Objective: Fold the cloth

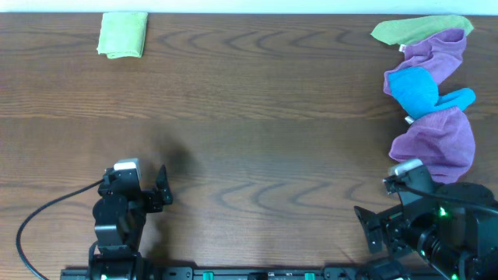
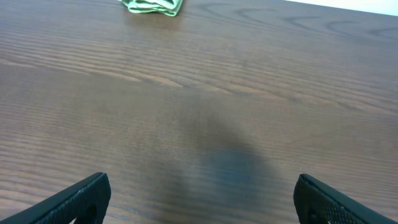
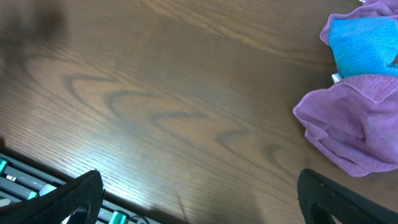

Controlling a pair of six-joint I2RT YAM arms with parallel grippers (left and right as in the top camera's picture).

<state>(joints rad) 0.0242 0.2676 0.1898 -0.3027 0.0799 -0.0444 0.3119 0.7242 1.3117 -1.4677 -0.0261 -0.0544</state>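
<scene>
A pile of unfolded cloths lies at the right edge of the table: a light green cloth (image 1: 420, 29) at the back, a purple cloth (image 1: 437, 140) and a blue cloth (image 1: 420, 89) on it. The purple cloth (image 3: 354, 127) and the blue cloth (image 3: 367, 46) also show in the right wrist view. A folded green cloth (image 1: 123, 35) lies at the back left and shows in the left wrist view (image 2: 152, 6). My left gripper (image 2: 202, 199) is open and empty over bare table at the front left. My right gripper (image 3: 199, 199) is open and empty at the front right, near the purple cloth.
The wooden table (image 1: 257, 124) spans the view. Its front edge with a rail and green connectors (image 3: 25, 177) lies just below the right gripper. A black cable (image 1: 47, 210) loops from the left arm.
</scene>
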